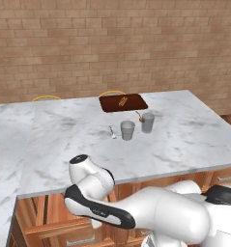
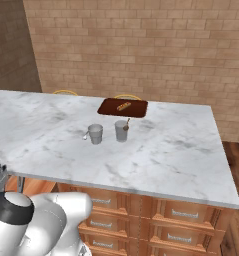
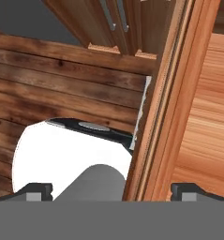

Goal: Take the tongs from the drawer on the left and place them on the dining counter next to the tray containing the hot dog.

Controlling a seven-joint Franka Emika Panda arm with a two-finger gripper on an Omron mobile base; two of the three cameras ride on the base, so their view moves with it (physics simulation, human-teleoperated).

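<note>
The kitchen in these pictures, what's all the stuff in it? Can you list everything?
dining counter: one, white marble with grey veins, on reddish-brown cabinets
tray: one, dark brown, far side of the counter
hot dog: one, orange-tan, on the tray
cups: two, grey, in front of the tray
drawers: several, reddish-brown with silver handles, under the counter
brick wall: tan, behind the counter
gripper: one, dark tips, open, down by the wooden cabinets

glossy white rounded arm (image 1: pixel 155 212) links with black joint bands and a grey-capped end; behind the gripper (image 3: pixel 111 190), two small dark square fingertips (image 3: pixel 34 190).
</note>
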